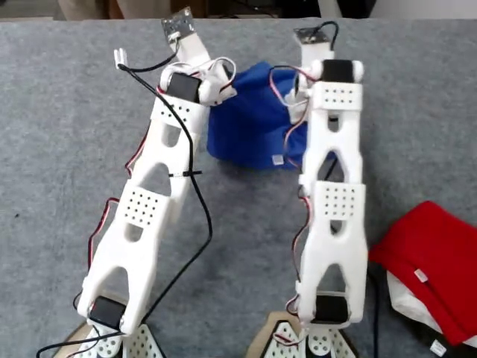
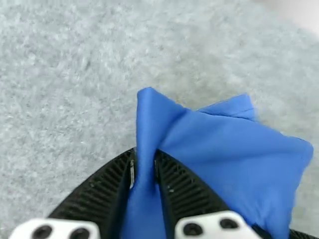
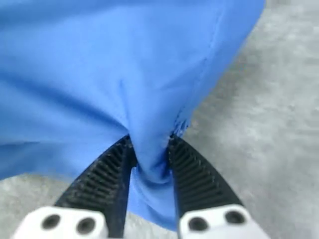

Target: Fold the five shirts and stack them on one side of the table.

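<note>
A blue shirt (image 1: pixel 250 123) hangs bunched between the two arms over the far middle of the grey table (image 1: pixel 67 134). My left gripper (image 2: pixel 144 172) is shut on a corner of the blue shirt (image 2: pixel 224 154), the cloth pinched between its black ribbed fingers (image 2: pixel 174 184). On the shirt's other side my right gripper (image 3: pixel 148 162) is shut on a fold of the same blue shirt (image 3: pixel 99 74). A folded red shirt (image 1: pixel 436 257) lies on a white shirt (image 1: pixel 406 302) at the right front edge.
Both white arms stretch from the table's near edge toward the far middle, with loose black and red cables (image 1: pixel 201 216) along them. Grey carpet-like surface lies open at the left and far right.
</note>
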